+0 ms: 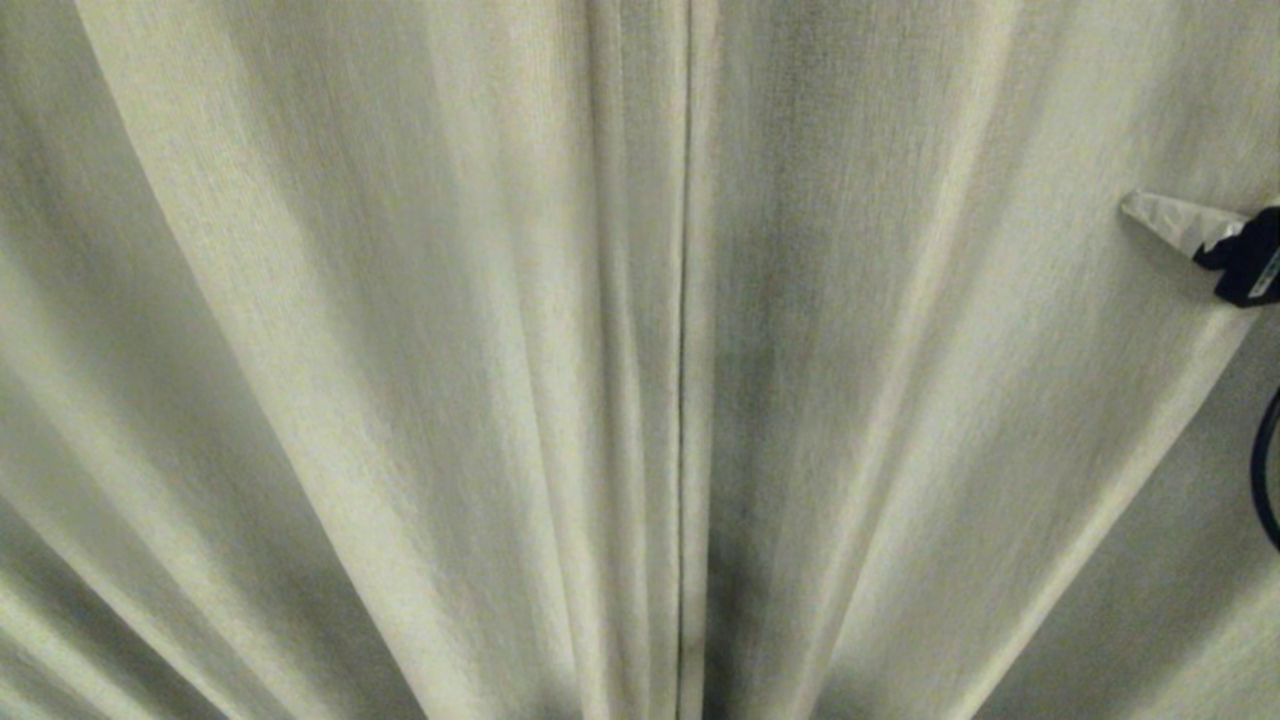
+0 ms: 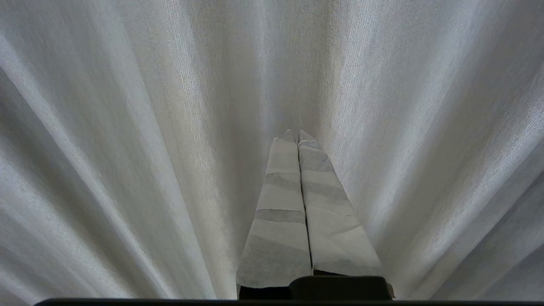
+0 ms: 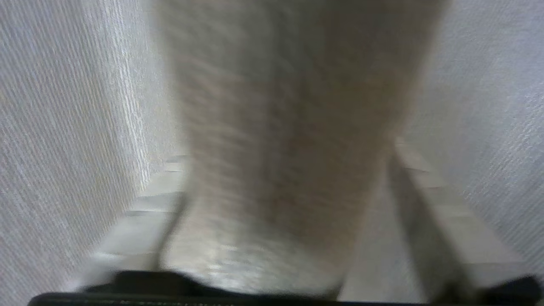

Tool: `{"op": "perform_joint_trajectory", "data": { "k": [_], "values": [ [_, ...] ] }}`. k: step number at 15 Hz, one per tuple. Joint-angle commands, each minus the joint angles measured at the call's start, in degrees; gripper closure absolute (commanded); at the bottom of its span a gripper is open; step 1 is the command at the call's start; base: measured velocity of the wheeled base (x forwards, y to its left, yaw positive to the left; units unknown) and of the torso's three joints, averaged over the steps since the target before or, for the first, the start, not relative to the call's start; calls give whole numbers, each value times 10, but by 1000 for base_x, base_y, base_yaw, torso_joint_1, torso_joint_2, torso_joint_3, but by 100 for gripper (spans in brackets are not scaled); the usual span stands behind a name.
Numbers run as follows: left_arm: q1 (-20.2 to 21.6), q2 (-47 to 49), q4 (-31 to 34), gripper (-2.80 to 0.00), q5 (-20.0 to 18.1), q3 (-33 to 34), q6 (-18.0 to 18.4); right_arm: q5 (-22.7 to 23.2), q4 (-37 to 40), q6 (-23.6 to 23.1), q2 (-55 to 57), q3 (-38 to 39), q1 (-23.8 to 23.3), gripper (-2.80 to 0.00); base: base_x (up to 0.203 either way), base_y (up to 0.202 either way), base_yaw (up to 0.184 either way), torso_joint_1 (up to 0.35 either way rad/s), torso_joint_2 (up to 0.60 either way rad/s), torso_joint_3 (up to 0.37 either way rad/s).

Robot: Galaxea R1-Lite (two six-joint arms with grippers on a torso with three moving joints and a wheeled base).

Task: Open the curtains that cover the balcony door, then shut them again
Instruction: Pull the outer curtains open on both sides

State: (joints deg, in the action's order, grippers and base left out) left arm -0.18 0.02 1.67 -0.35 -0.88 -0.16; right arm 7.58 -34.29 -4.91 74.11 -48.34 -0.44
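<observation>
Right wrist view: a fold of the curtains [image 3: 280, 140] is seen between the spread fingers of the right hand [image 3: 289, 238], not yet clamped. If closed shallow, the fold could slip out once pulled. Left hand [image 2: 297, 136] is pressed shut, empty.

curtains [image 1: 400, 350]: two panels fill the head view, hemmed edges meeting in a vertical seam from 12 to 6 o'clock through the centre
right tool [image 1: 1150, 212]: at 3 o'clock of the head view, in front of the right panel, well apart from the seam
fold of that panel [image 3: 280, 170]: lies between the right tool's two spread fingers [image 3: 433, 204]
left tool [image 2: 297, 140]: in front of the pleats, its fingers pressed together
</observation>
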Motion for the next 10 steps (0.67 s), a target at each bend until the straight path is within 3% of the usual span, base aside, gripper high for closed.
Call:
{"op": "perform_joint_trajectory", "data": {
  "k": [1, 10],
  "values": [
    [0, 0, 0, 0, 0, 0, 0, 1, -8, -1, 9, -1, 0, 0, 0, 0, 0, 0, 0, 0],
    [0, 0, 0, 0, 0, 0, 0, 1, -6, 0, -19, 3, 0, 0, 0, 0, 0, 0, 0, 0]
  ]
}}
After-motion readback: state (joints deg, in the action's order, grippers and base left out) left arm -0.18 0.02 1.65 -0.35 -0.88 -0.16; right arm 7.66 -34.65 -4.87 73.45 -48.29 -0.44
